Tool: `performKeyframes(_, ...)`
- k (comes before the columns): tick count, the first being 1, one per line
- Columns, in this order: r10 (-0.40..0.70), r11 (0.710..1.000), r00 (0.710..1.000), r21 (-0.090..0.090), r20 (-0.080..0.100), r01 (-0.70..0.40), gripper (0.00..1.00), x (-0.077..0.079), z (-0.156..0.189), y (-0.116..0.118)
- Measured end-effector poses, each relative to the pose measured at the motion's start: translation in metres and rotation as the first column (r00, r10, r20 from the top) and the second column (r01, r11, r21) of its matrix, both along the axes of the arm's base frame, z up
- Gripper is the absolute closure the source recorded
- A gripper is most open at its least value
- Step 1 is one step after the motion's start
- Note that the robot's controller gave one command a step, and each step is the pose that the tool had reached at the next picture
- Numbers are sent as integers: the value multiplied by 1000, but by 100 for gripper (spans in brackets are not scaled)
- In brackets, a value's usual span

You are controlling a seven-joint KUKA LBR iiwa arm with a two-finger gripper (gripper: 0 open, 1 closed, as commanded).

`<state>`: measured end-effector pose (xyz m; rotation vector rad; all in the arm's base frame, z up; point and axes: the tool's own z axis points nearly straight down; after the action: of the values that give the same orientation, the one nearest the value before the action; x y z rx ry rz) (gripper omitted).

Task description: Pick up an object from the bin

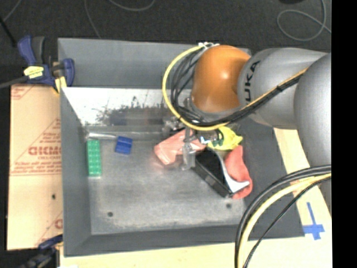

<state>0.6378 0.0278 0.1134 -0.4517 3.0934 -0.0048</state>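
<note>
Camera view: down into bin [167,205], arm [290,88] entering from 3 o'clock.
Gripper [188,151]: low at bin centre, at 3 o'clock edge of pink lump [166,149]; touching or just above, cannot tell which.
Grip state: cannot tell whether released or clenched; no thing plainly held.
Likely target: pink lump, soft-looking, lying on floor at centre; judged from closeness alone.
Neighbours: black box [211,172] just beside gripper at 5 o'clock; yellow-green thing [227,138] at 2 o'clock, partly under wrist; red thing [239,169] at 4 o'clock, against black box, near 3 o'clock wall.
Loose pieces: blue cube [123,145] at 9 o'clock of lump, well apart; green block [93,158] farther on, near 9 o'clock wall.
Reason for placement: probably set on lump's near edge, between lump and crowded 3 o'clock heap, for shortest reach from arm's side.
Arm pose: last link pointing steeply down; orange cover [217,77] at 12 o'clock of gripper, hiding wrist; cables [173,88] looped at cover's 9 o'clock side; thick grey link running off toward 3 o'clock.
Stage: at grasp height, lift not yet done.
Risk: black box near enough to be nudged or caught along with lump.
</note>
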Motion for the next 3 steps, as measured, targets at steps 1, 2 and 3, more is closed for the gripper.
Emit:
performKeyframes(1,139,990,990,0,-2,-139,0,10,-9,4)
performKeyframes(2,216,976,976,-3,3,-216,0,12,-15,-1)
performKeyframes(3,387,922,922,-4,9,-387,100,19,-16,9)
